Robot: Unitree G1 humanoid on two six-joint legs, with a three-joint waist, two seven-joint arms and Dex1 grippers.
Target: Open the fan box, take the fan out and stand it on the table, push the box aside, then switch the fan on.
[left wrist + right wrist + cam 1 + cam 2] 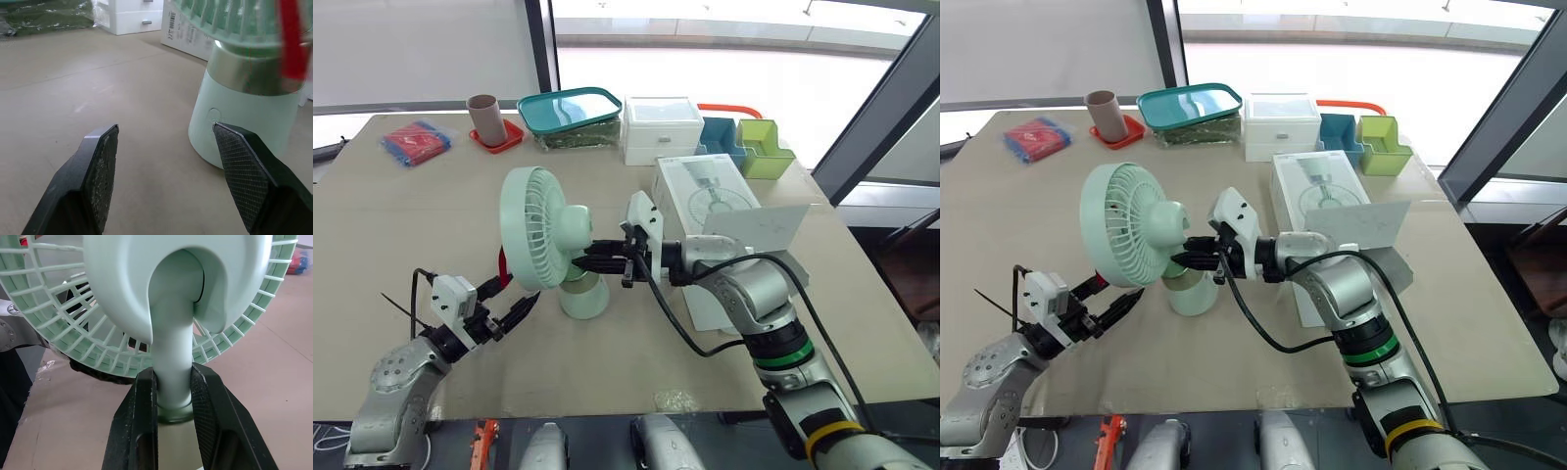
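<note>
The pale green fan point(543, 227) stands upright on its round base point(584, 294) near the middle of the table. My right gripper point(592, 257) reaches in from behind the fan head and is shut on the fan's thin neck point(172, 367). The left gripper point(521, 294) is open and low over the table, just front-left of the base point(244, 122), which it does not touch. To the right of the fan lies the white fan box point(705, 196) with its flap point(759, 230) raised, partly behind my right arm.
Along the far edge stand a cardboard tube on a red coaster point(489, 117), a teal-lidded container point(570, 116), a white drawer unit point(661, 127) and blue and green organisers point(744, 145). A red and blue packet point(414, 140) lies far left.
</note>
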